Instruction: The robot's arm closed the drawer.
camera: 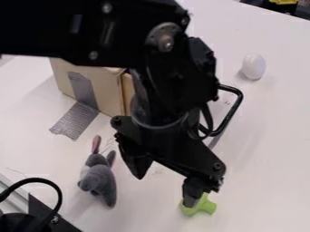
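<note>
Had the gripper spread wide over the worktop, near the grey plush, with one fingertip overlapping the green toy. Saw the drawer box partly behind the arm, with black handle past it; couldn't tell how far open.

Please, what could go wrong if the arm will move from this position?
The arm could catch the black handle, which curves out close beside it.
The open pincer might knock the green toy if lowered, as one tip overlaps it in this view.
A swing toward the plush rabbit may push it over.
</note>
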`<act>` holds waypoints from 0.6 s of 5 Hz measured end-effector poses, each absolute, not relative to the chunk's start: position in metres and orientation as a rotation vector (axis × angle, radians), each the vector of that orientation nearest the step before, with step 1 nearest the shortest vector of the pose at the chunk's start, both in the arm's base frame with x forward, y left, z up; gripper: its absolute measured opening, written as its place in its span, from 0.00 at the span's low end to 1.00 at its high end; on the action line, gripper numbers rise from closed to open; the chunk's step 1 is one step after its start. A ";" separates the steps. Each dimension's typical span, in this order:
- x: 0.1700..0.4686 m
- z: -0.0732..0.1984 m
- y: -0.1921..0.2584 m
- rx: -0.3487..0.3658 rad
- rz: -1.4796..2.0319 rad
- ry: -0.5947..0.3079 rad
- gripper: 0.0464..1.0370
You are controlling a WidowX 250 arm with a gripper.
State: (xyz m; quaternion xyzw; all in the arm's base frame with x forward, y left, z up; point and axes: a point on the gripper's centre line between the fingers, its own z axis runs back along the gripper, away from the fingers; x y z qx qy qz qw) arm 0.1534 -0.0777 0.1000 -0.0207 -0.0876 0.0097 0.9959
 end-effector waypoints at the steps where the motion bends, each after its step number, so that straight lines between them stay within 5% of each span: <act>1: 0.151 0.097 -0.077 -0.035 0.019 -0.165 0.96; 3: 0.239 0.088 -0.091 0.001 -0.022 -0.180 0.96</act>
